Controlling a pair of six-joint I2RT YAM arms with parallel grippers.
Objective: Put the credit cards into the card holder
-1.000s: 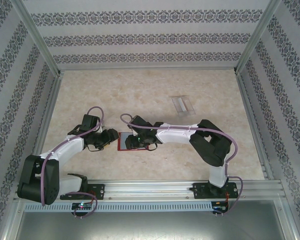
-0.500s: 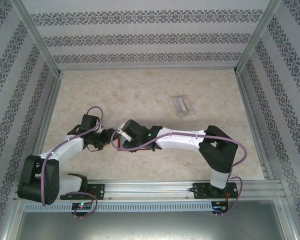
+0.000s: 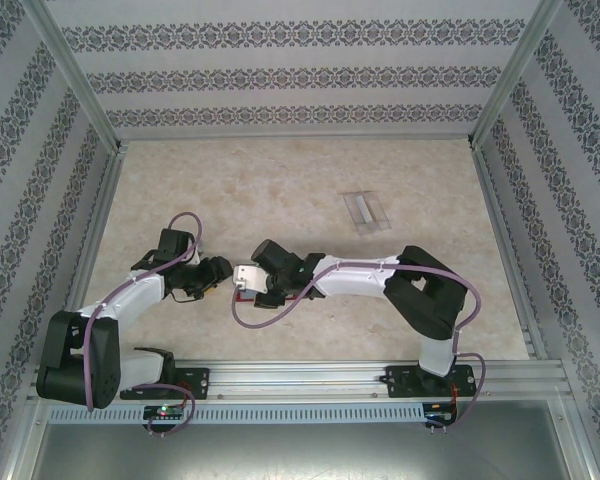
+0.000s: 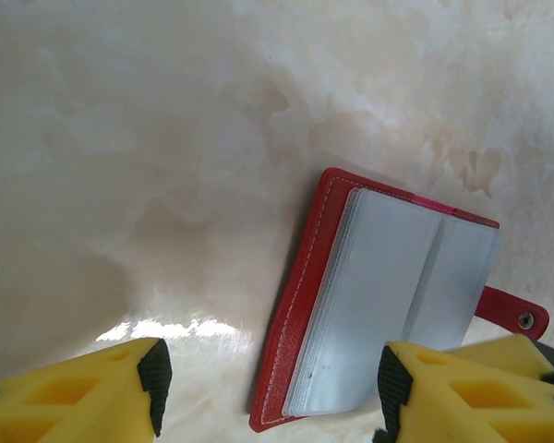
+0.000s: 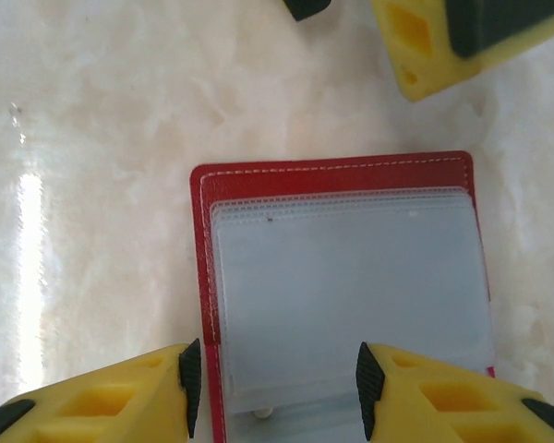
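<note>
patterned walls [image 3: 300,75], marbled beige tabletop [image 3: 280,180]

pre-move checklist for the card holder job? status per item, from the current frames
1. Card holder lies open, pockets up: ok.
2. Left gripper open, gripping nothing: ok.
3. Right gripper open over the holder, nothing held: ok.
4. Credit cards picked up: not ok. They lie on the table, far from both grippers.
5. A pocket free to take a card: ok.
6. Room between the two grippers: cannot tell. Both crowd the holder.
</note>
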